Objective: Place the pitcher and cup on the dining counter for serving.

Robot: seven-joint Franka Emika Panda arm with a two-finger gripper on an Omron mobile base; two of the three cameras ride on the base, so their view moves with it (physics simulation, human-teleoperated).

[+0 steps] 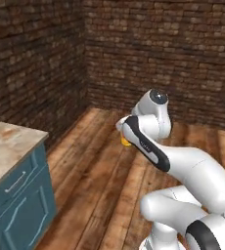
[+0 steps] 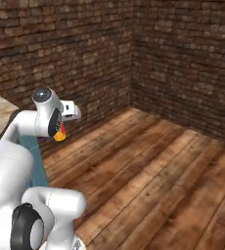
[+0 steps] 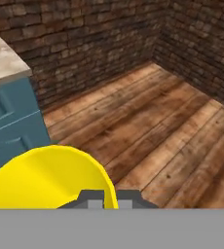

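Claw (image 3: 111, 198) of the white robot arm is clamped on the small yellow-orange cup (image 3: 50, 177).
Cup is held above the wooden plank floor (image 3: 153, 126), near the beige marble-topped, teal-based table (image 1: 9, 141).

No text, label, brand, number or sign can be read in any of the views. The cup (image 3: 50, 177), just in front of the fingertips, shows plain yellow in the hand view; the red mark on it in the right base view is no readable letter.
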